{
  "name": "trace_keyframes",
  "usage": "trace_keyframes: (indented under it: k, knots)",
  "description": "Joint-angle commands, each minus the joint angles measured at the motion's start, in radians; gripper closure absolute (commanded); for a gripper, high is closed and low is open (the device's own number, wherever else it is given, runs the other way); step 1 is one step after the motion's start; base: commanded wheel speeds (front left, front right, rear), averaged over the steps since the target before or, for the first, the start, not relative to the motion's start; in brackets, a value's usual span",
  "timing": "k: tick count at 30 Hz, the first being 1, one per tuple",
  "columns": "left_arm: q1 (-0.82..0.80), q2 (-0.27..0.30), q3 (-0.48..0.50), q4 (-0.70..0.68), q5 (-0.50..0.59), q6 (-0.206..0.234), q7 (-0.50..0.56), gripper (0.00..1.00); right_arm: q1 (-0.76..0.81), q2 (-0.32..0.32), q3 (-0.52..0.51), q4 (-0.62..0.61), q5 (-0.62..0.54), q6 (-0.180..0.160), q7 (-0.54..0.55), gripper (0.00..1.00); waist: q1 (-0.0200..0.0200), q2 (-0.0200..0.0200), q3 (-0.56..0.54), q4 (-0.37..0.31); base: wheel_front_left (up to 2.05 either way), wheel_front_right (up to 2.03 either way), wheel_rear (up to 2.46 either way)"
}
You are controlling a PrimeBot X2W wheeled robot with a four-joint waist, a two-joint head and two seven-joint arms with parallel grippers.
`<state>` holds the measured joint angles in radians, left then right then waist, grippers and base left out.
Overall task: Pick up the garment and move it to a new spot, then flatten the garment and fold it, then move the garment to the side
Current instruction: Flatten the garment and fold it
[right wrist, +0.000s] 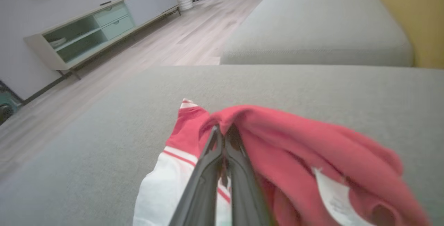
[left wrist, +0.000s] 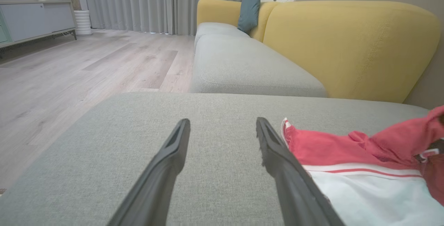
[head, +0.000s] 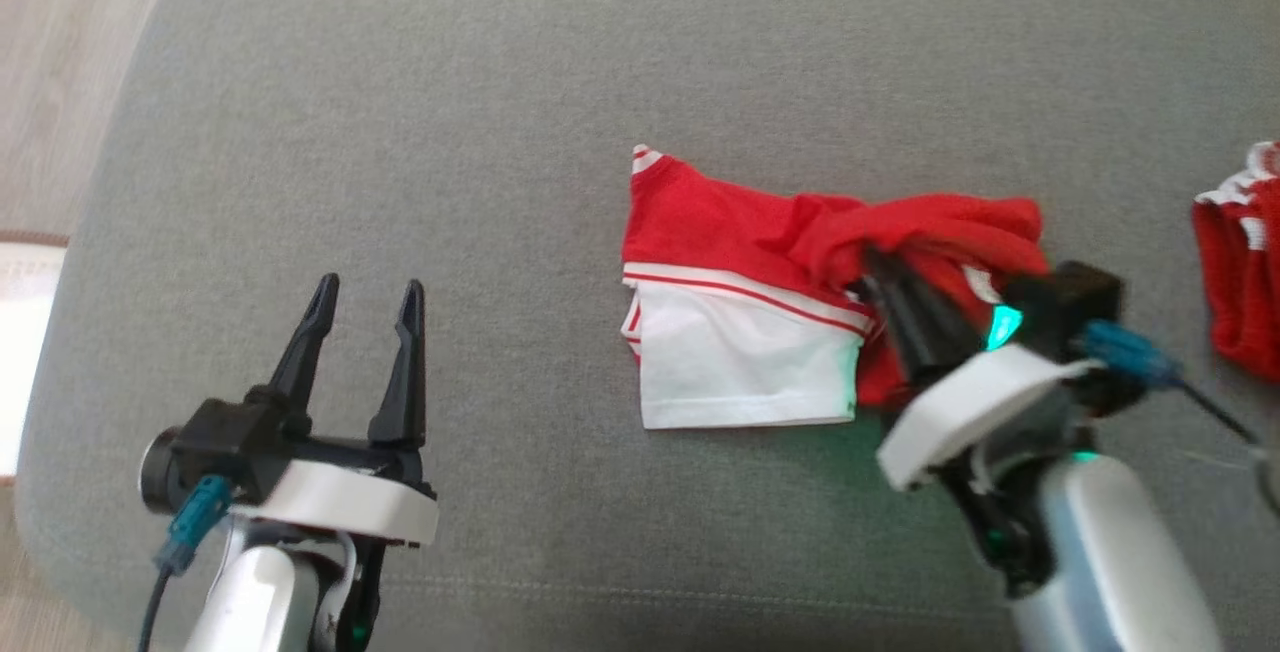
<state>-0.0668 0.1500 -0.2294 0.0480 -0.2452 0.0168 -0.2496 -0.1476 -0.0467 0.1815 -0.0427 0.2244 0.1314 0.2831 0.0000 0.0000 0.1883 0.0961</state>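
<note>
Head view: a red and white garment (head: 745, 362) lies on a wide grey cushioned seat (head: 450, 132), right of centre. Its white half is spread flat towards the robot, and its red half is bunched up on the right. The right gripper (head: 872, 264) reaches in from the lower right, with its dark fingers pressed together on a raised fold of the red cloth. The left gripper (head: 370, 284) hovers over bare grey fabric at the lower left, well apart from the garment, its fingers spread and holding nothing. A second red and white cloth (head: 1240, 272) lies at the seat's right edge. Pale wooden floor (head: 60, 32) shows at the upper left.

Left wrist view: the left gripper (left wrist: 222, 122) has its two fingers wide apart above the grey seat. The garment (left wrist: 347, 149) lies just beside the right-hand finger, red above and white below. Beyond are a yellow sofa back (left wrist: 347, 45), a teal pillow (left wrist: 249, 7), grey curtains (left wrist: 138, 0) and a low cabinet (left wrist: 34, 18).

Right wrist view: the right gripper (right wrist: 223, 132) has its fingers closed together, pinching a ridge of the red cloth, which drapes off to the right. A white label (right wrist: 333, 194) shows on the red fabric. The white part lies on the seat below and to the left of the fingers.
</note>
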Motion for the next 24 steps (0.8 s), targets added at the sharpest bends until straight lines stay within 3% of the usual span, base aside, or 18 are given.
trace_keyframes:
  k: [1,8,9,10,11,12,18,24]
  knots:
    - [-0.046,0.005,0.029,-0.026,0.01,-0.003,-0.012,0.0,-0.052,-0.004,0.046,0.012,0.023,-0.001,-0.026,1.0,0.0,0.0,0.011,0.01,0.0,0.0,0.0]
    - [-0.056,-0.001,0.033,-0.016,0.01,-0.011,-0.012,0.0,-0.144,-0.004,0.149,0.25,0.09,-0.001,-0.139,1.0,0.0,0.0,0.026,0.02,0.0,0.0,0.0]
    - [-0.057,-0.001,0.034,-0.015,0.01,-0.012,-0.012,0.0,-0.153,-0.004,0.162,0.274,0.098,-0.001,-0.155,0.86,0.0,0.0,0.027,0.019,0.0,0.0,0.0]
    - [-0.057,-0.002,0.035,-0.014,0.012,-0.011,-0.012,0.0,-0.16,-0.004,0.172,0.297,0.102,-0.001,-0.171,0.63,0.0,0.0,0.026,0.017,0.0,0.0,0.0]
    - [-0.057,-0.003,0.035,-0.012,0.013,-0.011,-0.012,0.0,-0.166,-0.004,0.181,0.317,0.105,-0.001,-0.188,0.35,0.0,0.0,0.025,0.015,0.0,0.0,0.0]
    - [-0.057,-0.003,0.035,-0.011,0.015,-0.011,-0.012,0.0,-0.17,-0.004,0.187,0.33,0.109,-0.001,-0.21,0.0,0.0,0.0,0.023,0.013,0.0,0.0,0.0]
    - [-0.05,-0.004,0.037,-0.005,0.021,-0.012,-0.012,0.0,-0.137,-0.004,0.193,0.305,0.092,-0.001,-0.335,0.0,0.0,0.0,0.004,0.0,0.0,0.0,0.0]
    - [-0.036,0.0,0.043,-0.007,0.024,-0.01,-0.012,0.0,-0.066,-0.004,0.152,0.192,0.056,-0.001,-0.364,0.0,0.0,0.0,-0.01,-0.013,0.0,0.0,0.0]
